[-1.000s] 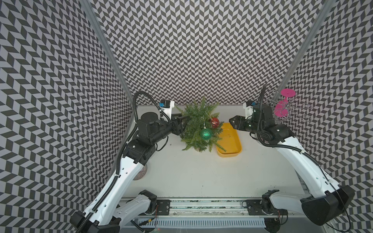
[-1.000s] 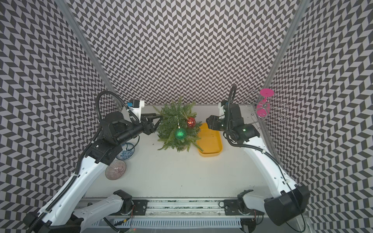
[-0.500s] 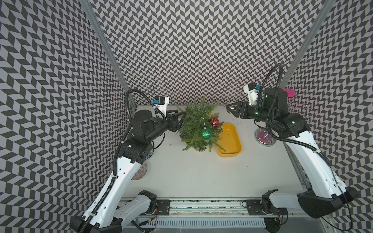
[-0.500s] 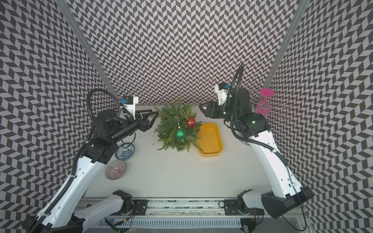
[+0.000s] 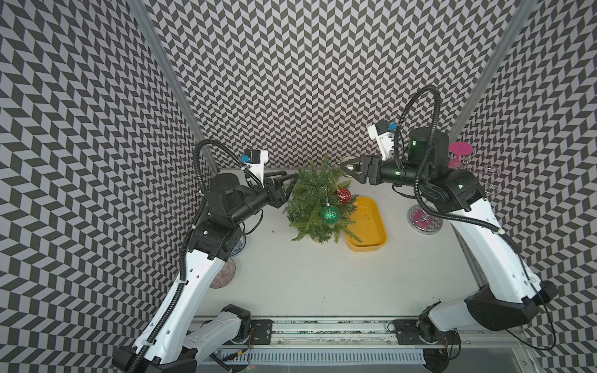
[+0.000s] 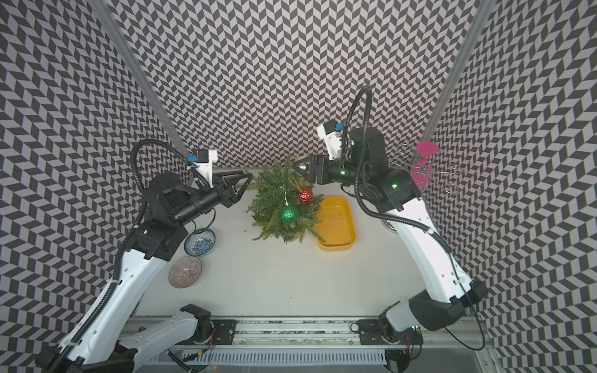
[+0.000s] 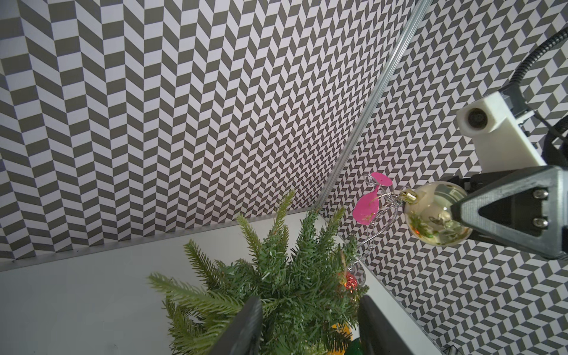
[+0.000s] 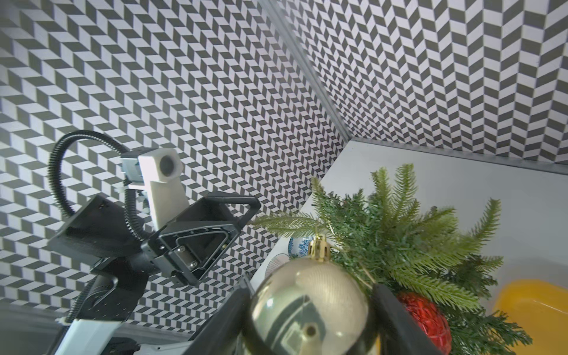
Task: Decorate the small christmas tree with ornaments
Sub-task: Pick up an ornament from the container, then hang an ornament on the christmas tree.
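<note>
The right pincer (image 5: 347, 167) clamps a mirror-like pale gold ball bauble (image 7: 436, 215) beside the top of the small green fir tree (image 5: 313, 200). The left pincer (image 5: 292, 182) stands half-open and empty on the opposite side.

Yellow tray (image 5: 371, 222) sat on white desk (image 6: 290, 284). Blue-patterned bowl (image 6: 200, 242) just beside pinkish ribbed bowl (image 6: 185, 272). Pink glass (image 6: 422, 176) hung by chevron wall (image 6: 290, 64).
</note>
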Robot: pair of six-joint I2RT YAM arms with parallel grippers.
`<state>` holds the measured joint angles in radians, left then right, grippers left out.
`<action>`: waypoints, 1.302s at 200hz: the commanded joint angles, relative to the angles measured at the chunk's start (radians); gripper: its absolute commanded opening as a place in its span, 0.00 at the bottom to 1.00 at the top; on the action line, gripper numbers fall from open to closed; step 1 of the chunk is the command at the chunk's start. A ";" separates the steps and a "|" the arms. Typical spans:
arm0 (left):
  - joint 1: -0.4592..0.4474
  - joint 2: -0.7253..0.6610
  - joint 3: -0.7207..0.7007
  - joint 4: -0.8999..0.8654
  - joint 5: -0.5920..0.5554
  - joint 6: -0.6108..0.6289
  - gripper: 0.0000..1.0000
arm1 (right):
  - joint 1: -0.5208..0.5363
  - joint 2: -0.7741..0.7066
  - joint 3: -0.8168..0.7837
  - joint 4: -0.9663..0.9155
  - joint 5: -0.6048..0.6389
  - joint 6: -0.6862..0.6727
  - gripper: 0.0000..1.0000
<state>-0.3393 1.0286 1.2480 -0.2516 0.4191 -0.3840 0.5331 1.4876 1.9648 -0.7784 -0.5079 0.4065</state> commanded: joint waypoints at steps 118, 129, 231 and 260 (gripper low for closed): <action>0.083 -0.061 -0.051 0.122 0.103 -0.102 0.51 | 0.123 0.121 0.098 0.115 -0.120 0.044 0.60; 0.085 -0.061 -0.060 0.132 0.114 -0.108 0.51 | 0.125 0.126 0.097 0.119 -0.127 0.047 0.60; 0.085 0.003 -0.055 0.195 0.181 -0.108 0.51 | 0.134 0.171 0.097 0.151 -0.126 0.063 0.60; 0.085 0.026 -0.040 0.187 0.153 -0.106 0.51 | 0.134 0.184 0.112 0.139 -0.078 0.057 0.60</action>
<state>-0.2607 1.0439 1.1877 -0.0929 0.5781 -0.4896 0.6601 1.6596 2.0521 -0.6945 -0.6277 0.4644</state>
